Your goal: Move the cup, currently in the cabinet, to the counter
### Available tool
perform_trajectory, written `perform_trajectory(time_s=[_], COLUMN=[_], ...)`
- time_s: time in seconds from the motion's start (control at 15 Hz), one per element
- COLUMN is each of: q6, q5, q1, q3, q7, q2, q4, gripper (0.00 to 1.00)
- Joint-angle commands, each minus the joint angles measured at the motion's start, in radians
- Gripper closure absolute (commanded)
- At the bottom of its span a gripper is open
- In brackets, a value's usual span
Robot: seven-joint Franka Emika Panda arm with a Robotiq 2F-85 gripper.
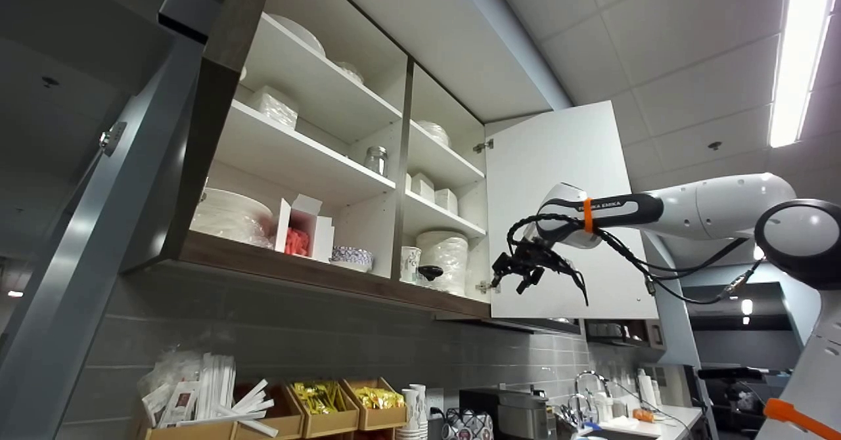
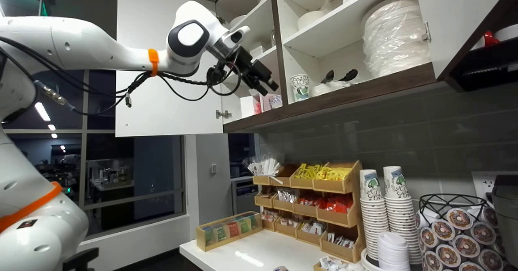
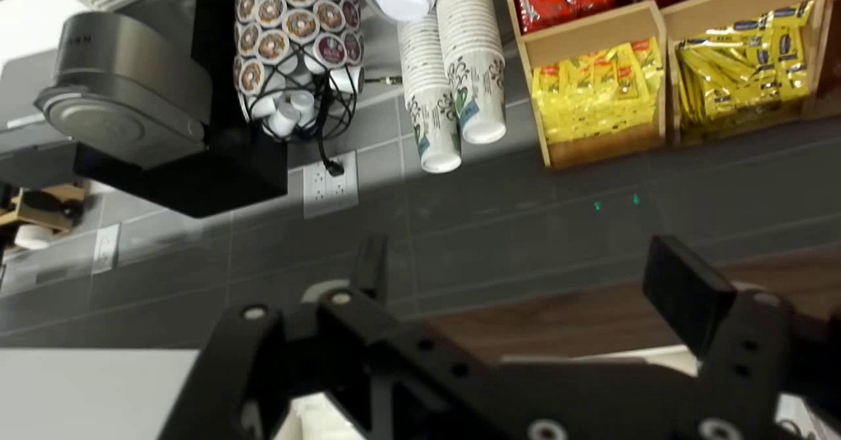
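Note:
The cup is white with a printed leaf pattern and stands upright on the cabinet's bottom shelf beside the vertical divider, in both exterior views [image 1: 410, 264] [image 2: 300, 87]. The cabinet has a white interior and a dark brown bottom edge [image 1: 315, 268] [image 2: 356, 94]. My gripper is open and empty in the wrist view [image 3: 519, 263]. In both exterior views [image 1: 509, 286] [image 2: 269, 88] it hangs in front of the cabinet, apart from the cup. The cup does not show in the wrist view. The counter [image 2: 243, 257] below has a white top.
An open white cabinet door [image 1: 558, 164] stands beside the arm. Black utensils [image 2: 349, 75] and wrapped plates [image 2: 396, 40] share the cup's shelf. Below stand a wooden condiment organizer [image 2: 352, 187], stacked paper cups [image 2: 374, 218], a pod basket [image 2: 457, 238] and a coffee maker [image 3: 138, 92].

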Motion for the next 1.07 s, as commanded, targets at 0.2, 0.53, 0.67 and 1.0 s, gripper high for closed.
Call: perform_trajectory(time_s=[0.2,0.53,0.67,1.0], q6=[-0.055,-0.146,-0.088,-0.102], q5=[0.053,0.152,0.120,0.129], q1=[0.071,0.107,0.089,0.095], q3=[-0.057,-0.079,-0.058,-0.063], q7=[-0.106,-0.135,-0.117,-0.117], q2=[0.251,0.453,0.391,0.447], q4=[0.384,0.661,0.563,0.634], gripper=[0.00,0.00,0.00,0.00])
